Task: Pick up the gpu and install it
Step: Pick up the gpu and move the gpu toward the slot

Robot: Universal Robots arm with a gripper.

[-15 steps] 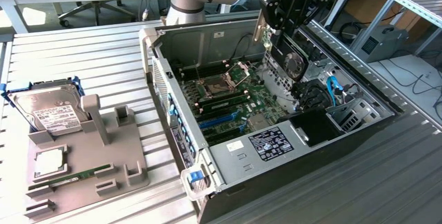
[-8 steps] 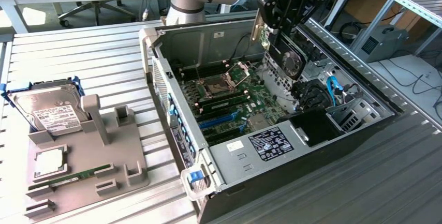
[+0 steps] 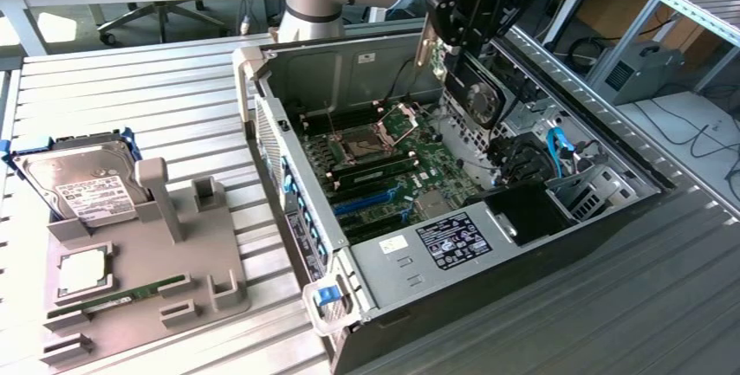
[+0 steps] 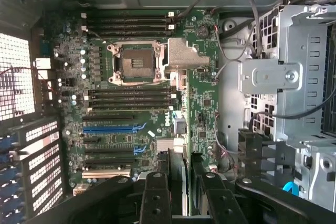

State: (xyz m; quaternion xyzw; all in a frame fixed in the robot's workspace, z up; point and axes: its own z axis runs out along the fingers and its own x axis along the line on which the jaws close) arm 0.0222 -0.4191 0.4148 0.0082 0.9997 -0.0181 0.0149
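Note:
The gpu [image 3: 480, 93], a flat black card with a round fan on its face, hangs upright over the open computer case [image 3: 382, 254], above the far end of the motherboard [image 3: 393, 163]. My gripper [image 3: 463, 44] is shut on its upper edge. In the wrist view the gpu [image 4: 177, 169] shows edge-on as a narrow dark slab between my two black fingers [image 4: 156, 195], and my gripper [image 4: 184, 198] looks straight down at the motherboard [image 4: 205, 103]. The card hovers just beyond the blue expansion slots [image 4: 113, 128] and touches nothing.
A grey fixture [image 3: 139, 262] at the exterior view's left holds a silver hard drive [image 3: 81, 186], a square chip [image 3: 83, 273] and a green memory stick [image 3: 127, 293]. Inside the case, a metal drive cage [image 4: 294, 77] and loose cables [image 4: 247, 19] flank the board.

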